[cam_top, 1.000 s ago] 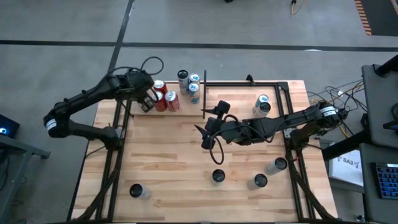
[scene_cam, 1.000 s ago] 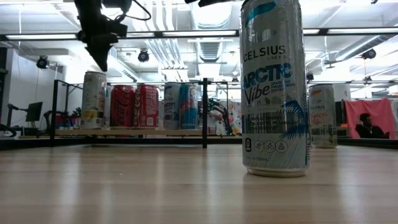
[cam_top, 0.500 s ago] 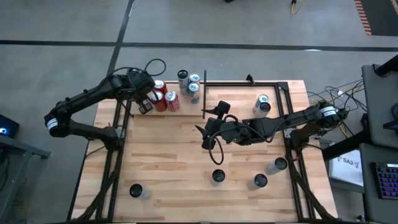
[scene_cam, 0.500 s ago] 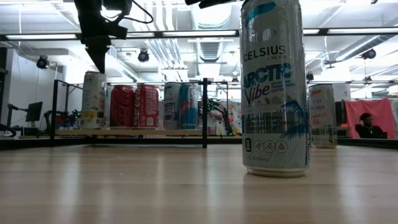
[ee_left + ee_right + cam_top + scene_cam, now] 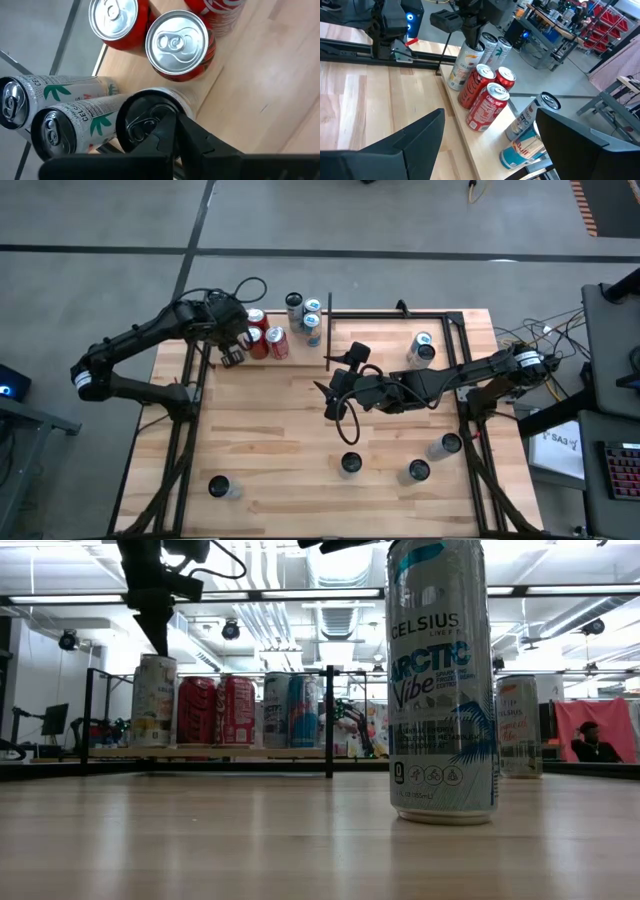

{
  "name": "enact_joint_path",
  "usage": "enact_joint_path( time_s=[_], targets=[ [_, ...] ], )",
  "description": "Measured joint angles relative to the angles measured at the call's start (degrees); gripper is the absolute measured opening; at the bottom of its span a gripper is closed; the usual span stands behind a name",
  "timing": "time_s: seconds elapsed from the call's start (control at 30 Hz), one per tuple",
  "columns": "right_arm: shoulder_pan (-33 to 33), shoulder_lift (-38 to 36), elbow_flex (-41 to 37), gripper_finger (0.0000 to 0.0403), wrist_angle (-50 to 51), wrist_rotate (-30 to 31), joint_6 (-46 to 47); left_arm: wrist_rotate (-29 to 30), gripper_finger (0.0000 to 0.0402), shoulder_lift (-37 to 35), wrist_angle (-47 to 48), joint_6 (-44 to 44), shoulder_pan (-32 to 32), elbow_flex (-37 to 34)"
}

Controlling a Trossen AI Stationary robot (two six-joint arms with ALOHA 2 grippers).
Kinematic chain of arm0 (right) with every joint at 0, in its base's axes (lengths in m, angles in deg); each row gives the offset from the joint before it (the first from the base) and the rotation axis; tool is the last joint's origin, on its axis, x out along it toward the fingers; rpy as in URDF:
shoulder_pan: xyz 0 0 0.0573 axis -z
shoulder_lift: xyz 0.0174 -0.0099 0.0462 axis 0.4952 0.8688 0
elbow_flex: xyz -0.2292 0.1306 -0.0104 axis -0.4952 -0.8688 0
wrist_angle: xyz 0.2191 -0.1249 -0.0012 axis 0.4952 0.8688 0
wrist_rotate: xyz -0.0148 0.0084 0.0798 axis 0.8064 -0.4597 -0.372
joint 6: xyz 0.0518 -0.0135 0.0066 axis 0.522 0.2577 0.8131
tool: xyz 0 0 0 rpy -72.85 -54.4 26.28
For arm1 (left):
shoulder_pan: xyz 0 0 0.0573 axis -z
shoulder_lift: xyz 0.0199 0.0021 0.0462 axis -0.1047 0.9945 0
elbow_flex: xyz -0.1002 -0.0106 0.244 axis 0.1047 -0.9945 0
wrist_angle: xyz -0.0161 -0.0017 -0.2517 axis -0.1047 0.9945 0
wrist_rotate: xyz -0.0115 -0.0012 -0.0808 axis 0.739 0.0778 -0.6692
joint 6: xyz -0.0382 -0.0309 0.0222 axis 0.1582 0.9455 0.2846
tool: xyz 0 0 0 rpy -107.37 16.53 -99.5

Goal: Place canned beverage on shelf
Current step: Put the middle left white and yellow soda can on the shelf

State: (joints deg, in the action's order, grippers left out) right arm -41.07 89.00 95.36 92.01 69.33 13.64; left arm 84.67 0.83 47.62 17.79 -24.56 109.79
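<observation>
My left tool (image 5: 232, 352) hangs straight over a pale can (image 5: 157, 107) standing at the near end of the shelf (image 5: 262, 362), at the worktop's (image 5: 300, 440) far left corner. Its fingers are pressed fully together with nothing between them; the can's top shows directly under them, and I cannot tell whether they touch it. Just beside that can stand three red cans (image 5: 268, 340), with more pale cans (image 5: 303, 312) farther along. My right tool (image 5: 328, 402) waits over the worktop's middle, fingers spread wide and empty, well apart from the shelf.
</observation>
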Motion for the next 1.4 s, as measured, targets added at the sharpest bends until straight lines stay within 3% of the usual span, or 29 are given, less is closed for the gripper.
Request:
enact_joint_path(
  time_s=[0.17, 0.4, 0.63, 0.73, 0.87, 0.97, 1.4],
  targets=[
    [0.0, 0.0, 0.0, 0.0304, 0.2, 0.0, 0.4, 0.3, 0.0000, -0.6, 0.8, -0.6, 0.0, 0.0],
    [0.0, 0.0, 0.0, 0.0304, 0.2, 0.0, 0.4, 5.9, 0.0000, -1.3, 1.0, -3.1, 0.0, -0.1],
    [0.0, 0.0, 0.0, 0.0304, 0.2, 0.0, 0.4, 5.6, 0.0000, -2.7, 1.9, -1.9, 0.2, -0.1],
    [0.0, 0.0, 0.0, 0.0304, 0.2, 0.0, 0.4, 1.9, 0.0000, -4.0, 2.5, 0.0, 0.2, -0.1],
    [0.0, 0.0, 0.0, 0.0304, 0.2, 0.0, 0.4, -9.3, 0.0000, -4.9, 3.5, 0.8, 0.2, -0.2],
    [0.0, 0.0, 0.0, 0.0304, 0.2, 0.0, 0.8, -11.5, 0.0000, -4.9, 3.5, 1.2, 0.2, -0.7],
    [0.0, 0.0, 0.0, 0.0304, 0.6, -0.2, 1.0, 7.6, 0.0000, -4.4, 2.2, 4.0, 0.2, -8.1]
  ],
)
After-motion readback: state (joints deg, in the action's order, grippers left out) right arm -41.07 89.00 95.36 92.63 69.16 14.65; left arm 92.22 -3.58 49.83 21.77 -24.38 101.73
